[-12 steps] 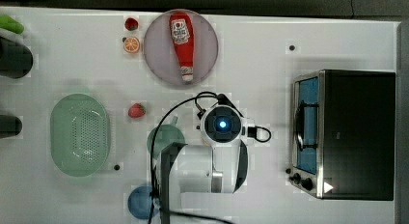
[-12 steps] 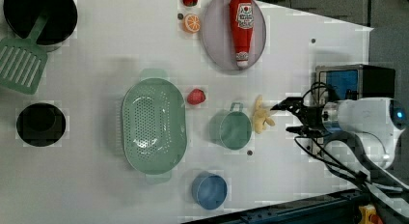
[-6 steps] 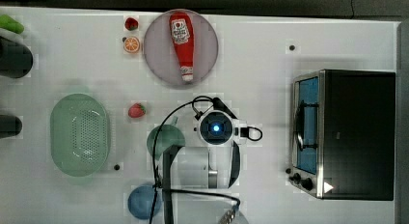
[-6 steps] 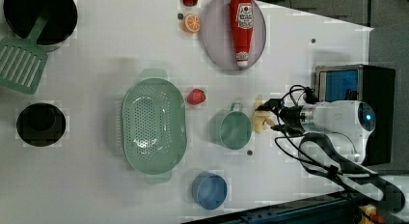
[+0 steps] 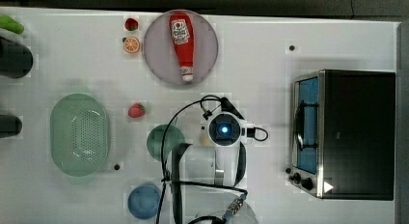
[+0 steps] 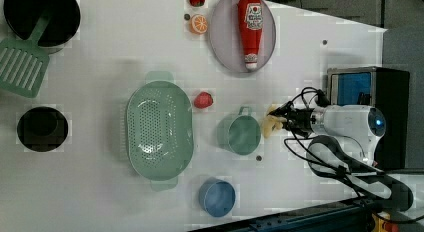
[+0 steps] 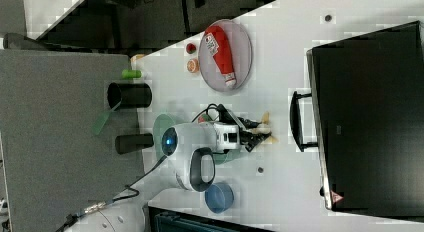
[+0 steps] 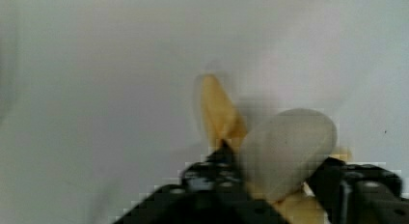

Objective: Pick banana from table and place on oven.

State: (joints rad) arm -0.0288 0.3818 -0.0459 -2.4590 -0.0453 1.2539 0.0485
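Dull yellow shows between the black fingers of the hand (image 8: 270, 185), which has come down on the banana (image 6: 272, 123) and, to my eye, stands closed around it from both sides, the fruit's peel flaps sticking out past the fingers in the wrist view; I cannot say whether the grip has fully tightened. The banana lies on the white table (image 5: 260, 74) in the middle stretch, just beside the teal cup (image 6: 241, 134) and well short of the oven (image 5: 354, 132), which sits by the table's edge at the top view's right with its blue glass door facing the arm. The arm reaches straight down over the fruit (probably why the top view gives me mostly the wrist's glowing blue light), an approach that keeps the fingers away from the cup next door. The red ketchup bottle (image 5: 182, 43) on its grey plate (image 5: 205, 55) and the strawberry (image 5: 136, 110) lie apart from the work. I judge the pick to be at the grasp itself, with the lift and the carry to the oven's flat black top not yet done.
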